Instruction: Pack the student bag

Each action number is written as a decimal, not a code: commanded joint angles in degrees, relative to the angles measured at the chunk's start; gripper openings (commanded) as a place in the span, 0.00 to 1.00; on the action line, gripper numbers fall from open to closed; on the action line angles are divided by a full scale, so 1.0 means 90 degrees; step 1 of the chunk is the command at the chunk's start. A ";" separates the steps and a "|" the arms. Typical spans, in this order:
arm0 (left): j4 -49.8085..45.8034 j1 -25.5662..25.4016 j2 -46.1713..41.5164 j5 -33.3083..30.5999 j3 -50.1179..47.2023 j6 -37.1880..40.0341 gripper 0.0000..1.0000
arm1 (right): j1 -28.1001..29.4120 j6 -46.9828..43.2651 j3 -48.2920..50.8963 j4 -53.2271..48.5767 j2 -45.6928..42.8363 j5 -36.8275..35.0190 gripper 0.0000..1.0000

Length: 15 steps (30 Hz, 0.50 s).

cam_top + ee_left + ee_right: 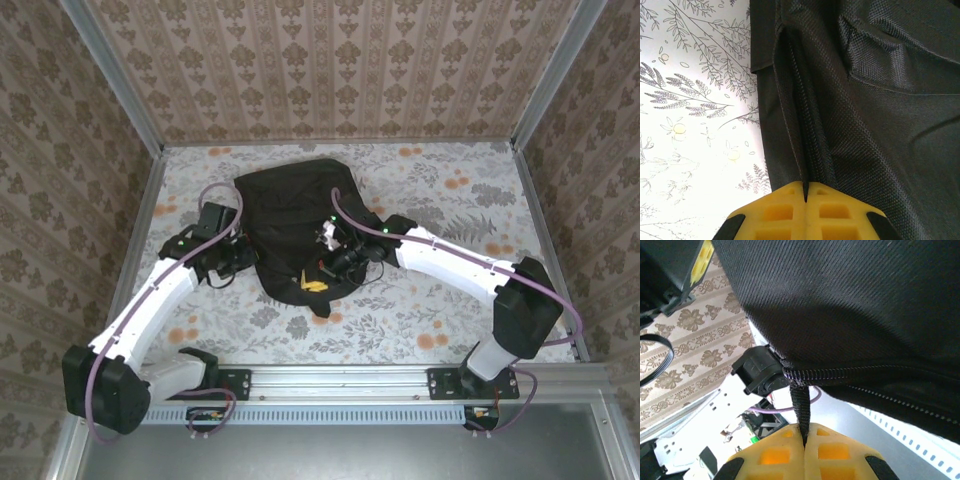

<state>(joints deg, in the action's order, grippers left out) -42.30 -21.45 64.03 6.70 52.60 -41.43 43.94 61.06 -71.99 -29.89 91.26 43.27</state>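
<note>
Now my left end effector (805,197) grips the student bag (880,125) at its seam (799,125), right end effector (804,436) clamps its strap (800,405), likely tensioning the zipper (840,372).

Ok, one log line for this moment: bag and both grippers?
student bag: on table | left gripper: shut on bag fabric beside zipper | right gripper: shut on black strap at zipper end

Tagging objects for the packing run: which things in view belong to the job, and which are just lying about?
Job: bag, its zipper, its loop, left tool shut on the bag, right tool shut on the loop.
Just there: table, walls, base rail.
</note>
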 commanded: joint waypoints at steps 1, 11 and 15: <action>-0.0396 0.0256 0.0020 -0.0632 0.0290 0.0628 0.00 | -0.0234 -0.0167 0.0095 -0.0676 -0.0228 0.0329 0.00; -0.0872 0.0255 0.0372 0.0209 0.0951 0.0513 0.38 | 0.0228 0.0979 -0.0019 0.0948 -0.0004 0.0028 0.00; -0.1672 0.0281 -0.0058 0.0032 0.1207 0.0146 0.56 | 0.0581 0.1414 -0.0402 0.1601 0.0524 -0.0048 0.00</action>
<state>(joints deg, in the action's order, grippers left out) -50.09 -19.29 66.83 8.27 61.08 -38.28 47.22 68.42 -71.40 -22.85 93.41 42.59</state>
